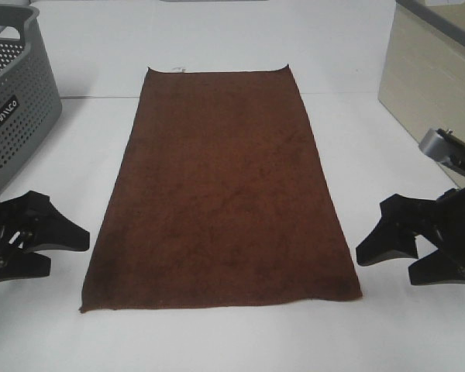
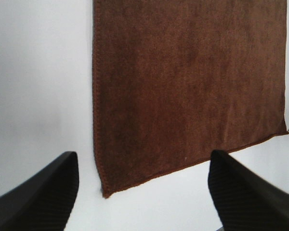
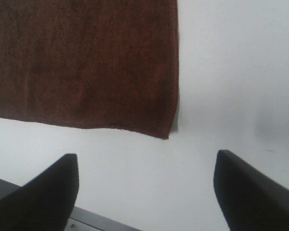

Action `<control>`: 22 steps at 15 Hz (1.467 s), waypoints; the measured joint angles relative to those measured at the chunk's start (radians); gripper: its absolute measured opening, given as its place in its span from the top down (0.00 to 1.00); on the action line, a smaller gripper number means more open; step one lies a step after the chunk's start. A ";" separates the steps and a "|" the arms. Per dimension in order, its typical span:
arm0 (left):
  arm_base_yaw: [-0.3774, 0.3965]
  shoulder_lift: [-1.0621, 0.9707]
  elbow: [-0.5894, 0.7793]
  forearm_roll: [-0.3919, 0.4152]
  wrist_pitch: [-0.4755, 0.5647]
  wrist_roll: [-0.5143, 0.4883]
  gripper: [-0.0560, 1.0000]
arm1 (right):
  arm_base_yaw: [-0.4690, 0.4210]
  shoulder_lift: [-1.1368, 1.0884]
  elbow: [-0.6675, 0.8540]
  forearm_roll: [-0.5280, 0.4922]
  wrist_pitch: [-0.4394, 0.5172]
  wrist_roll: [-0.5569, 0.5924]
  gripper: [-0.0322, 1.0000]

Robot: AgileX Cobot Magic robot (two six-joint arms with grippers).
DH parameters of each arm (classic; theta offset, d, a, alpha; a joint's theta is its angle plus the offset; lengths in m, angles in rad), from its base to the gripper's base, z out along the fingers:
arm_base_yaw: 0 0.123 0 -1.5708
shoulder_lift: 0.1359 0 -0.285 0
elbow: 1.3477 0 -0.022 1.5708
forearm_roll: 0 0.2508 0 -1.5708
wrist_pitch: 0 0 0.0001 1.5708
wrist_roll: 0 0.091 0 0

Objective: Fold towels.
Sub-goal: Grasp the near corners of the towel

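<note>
Exterior high view: nearest the cam, L hand [image 1: 68, 252] and R hand [image 1: 384, 267] flank the near end of the towel [image 1: 221, 194] on the white bench [image 1: 217, 341]. Both are apart from the cloth, no contact. Both hands are wide open, black fingers spread, nothing btwn them. L hand is just off the towel's near-left corner and R hand just off the near-right corner, tips pointing in toward the cloth.

L wrist view: the near-left corner lies flat on the bench, seen btwn the two black fingers [image 2: 43, 192] but clear of both. Stitched hem shows along the side + end edges.

R wrist view: the near-right corner lies flat ahead of the fingers [image 3: 250, 192], w/ mostly bare bench btwn them. A metal strip [image 3: 101, 224] shows at the near bench edge.

Towel: dark reddish-brown, rectangular, spread flat in one layer, unfolded. Long axis runs away from the cam, approx ctr of bench. Faint creases on the surface; the far-right corner lifts a bit. Small white tag [image 1: 178, 70] sits at the far hem, near the far-left corner.

Farther back: grey perforated basket [image 1: 15, 101] at far left, well apart from the towel. Beige cabinet [image 1: 430, 70] at far right.
</note>
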 joint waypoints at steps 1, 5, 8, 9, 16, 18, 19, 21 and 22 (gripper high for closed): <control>0.000 0.034 -0.014 -0.003 0.005 0.018 0.27 | 0.000 0.038 -0.001 0.055 -0.015 -0.052 0.26; 0.000 0.121 -0.043 -0.020 0.007 0.063 0.27 | 0.000 0.163 -0.059 0.140 -0.024 -0.164 0.26; 0.000 0.182 -0.071 -0.035 0.022 0.071 0.28 | 0.000 0.242 -0.104 0.143 -0.032 -0.184 0.26; -0.001 0.199 -0.086 -0.042 0.035 0.073 0.28 | 0.000 0.269 -0.114 0.144 -0.032 -0.184 0.26; -0.169 0.289 -0.203 -0.070 0.064 0.087 0.29 | 0.072 0.389 -0.182 0.223 0.060 -0.211 0.29; -0.175 0.309 -0.224 -0.071 0.053 0.061 0.42 | 0.126 0.396 -0.192 0.244 0.004 -0.153 0.38; -0.175 0.315 -0.224 -0.069 0.041 0.058 0.53 | 0.128 0.396 -0.192 0.238 -0.021 -0.117 0.47; -0.175 0.318 -0.224 -0.060 0.025 0.057 0.66 | 0.128 0.397 -0.192 0.232 -0.042 -0.100 0.57; -0.175 0.323 -0.224 -0.052 0.014 0.057 0.79 | 0.128 0.399 -0.192 0.227 -0.066 -0.095 0.70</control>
